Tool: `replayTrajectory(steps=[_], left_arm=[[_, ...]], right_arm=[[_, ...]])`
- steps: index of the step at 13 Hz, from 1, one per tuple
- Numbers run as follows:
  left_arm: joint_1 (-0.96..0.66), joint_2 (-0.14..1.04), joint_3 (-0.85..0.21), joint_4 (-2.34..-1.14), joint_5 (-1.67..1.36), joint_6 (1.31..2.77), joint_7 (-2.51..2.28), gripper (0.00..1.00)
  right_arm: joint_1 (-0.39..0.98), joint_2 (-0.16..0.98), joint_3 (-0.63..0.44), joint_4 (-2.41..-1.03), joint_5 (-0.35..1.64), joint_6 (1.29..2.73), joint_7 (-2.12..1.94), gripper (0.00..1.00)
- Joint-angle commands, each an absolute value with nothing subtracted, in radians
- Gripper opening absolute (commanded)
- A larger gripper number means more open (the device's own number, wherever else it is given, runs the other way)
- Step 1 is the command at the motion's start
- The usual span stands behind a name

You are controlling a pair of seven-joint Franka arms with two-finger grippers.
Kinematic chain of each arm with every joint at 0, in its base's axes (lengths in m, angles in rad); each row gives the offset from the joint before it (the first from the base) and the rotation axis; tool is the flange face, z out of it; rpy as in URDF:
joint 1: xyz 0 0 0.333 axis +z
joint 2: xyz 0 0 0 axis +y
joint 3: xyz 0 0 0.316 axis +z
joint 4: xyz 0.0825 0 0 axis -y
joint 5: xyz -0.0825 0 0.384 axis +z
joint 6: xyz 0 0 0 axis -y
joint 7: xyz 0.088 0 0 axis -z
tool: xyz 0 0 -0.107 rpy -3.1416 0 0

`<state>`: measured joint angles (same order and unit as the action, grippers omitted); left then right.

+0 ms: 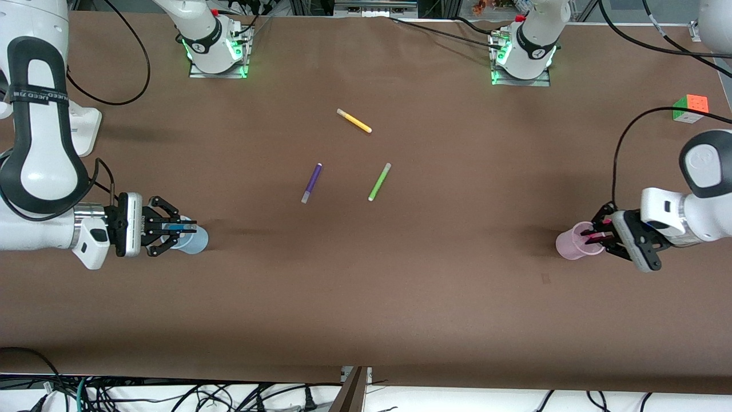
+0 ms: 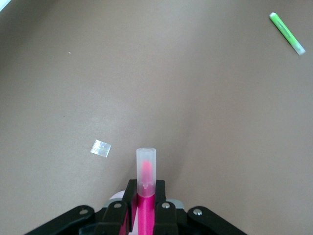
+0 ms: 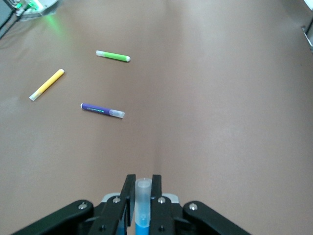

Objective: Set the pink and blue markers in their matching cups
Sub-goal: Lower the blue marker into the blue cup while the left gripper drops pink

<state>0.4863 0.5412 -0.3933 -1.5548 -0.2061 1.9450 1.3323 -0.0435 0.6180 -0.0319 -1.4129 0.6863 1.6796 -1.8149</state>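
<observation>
My right gripper (image 1: 187,226) hangs over the light blue cup (image 1: 194,241) at the right arm's end of the table, shut on the blue marker (image 1: 177,228). In the right wrist view the blue marker (image 3: 142,215) stands between the fingers of that gripper (image 3: 142,185), pale cap outward. At the left arm's end, my left gripper (image 1: 593,233) is over the light pink cup (image 1: 575,245) and shut on the pink marker (image 1: 597,235). The left wrist view shows the pink marker (image 2: 145,205) clamped in the left gripper (image 2: 145,190), with its cap sticking out past the fingertips.
Three loose markers lie mid-table: yellow (image 1: 354,121) nearest the bases, purple (image 1: 311,183) and lime-green (image 1: 380,181) side by side closer to the camera. A colour cube (image 1: 691,108) sits near the table edge at the left arm's end. A small clear scrap (image 2: 101,148) lies on the cloth.
</observation>
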Motion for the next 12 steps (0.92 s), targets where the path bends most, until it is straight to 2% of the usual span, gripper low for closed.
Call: replayTrajectory(steps=[1, 4, 7, 8, 9, 10, 12], left_arm=[[0.546, 0.610, -0.408, -1.565, -0.303, 1.976, 1.527, 0.00], [0.575, 0.675, -0.408, -1.578, -0.455, 1.977, 1.664, 0.00], [0.584, 0.683, -0.408, -1.594, -0.492, 1.976, 1.690, 0.00], [0.589, 0.683, -0.407, -1.594, -0.492, 1.976, 1.703, 0.00], [0.597, 0.683, -0.405, -1.594, -0.492, 1.976, 1.715, 0.00], [0.607, 0.683, -0.405, -1.594, -0.491, 1.974, 1.718, 0.00], [0.615, 0.683, -0.405, -1.592, -0.488, 1.973, 1.718, 0.00]], right_arm=[[-0.093, 0.650, -0.020, -1.419, 0.761, 1.622, -1.903, 0.00], [-0.126, 0.658, -0.020, -1.436, 0.762, 1.592, -1.927, 0.00], [-0.143, 0.672, -0.020, -1.445, 0.762, 1.591, -1.970, 0.00], [-0.146, 0.672, -0.021, -1.445, 0.762, 1.583, -1.959, 0.10], [-0.146, 0.672, -0.021, -1.443, 0.762, 1.580, -1.947, 0.91], [-0.144, 0.669, -0.020, -1.436, 0.762, 1.580, -1.919, 1.00], [-0.137, 0.651, -0.018, -1.425, 0.753, 1.580, -1.774, 1.00]])
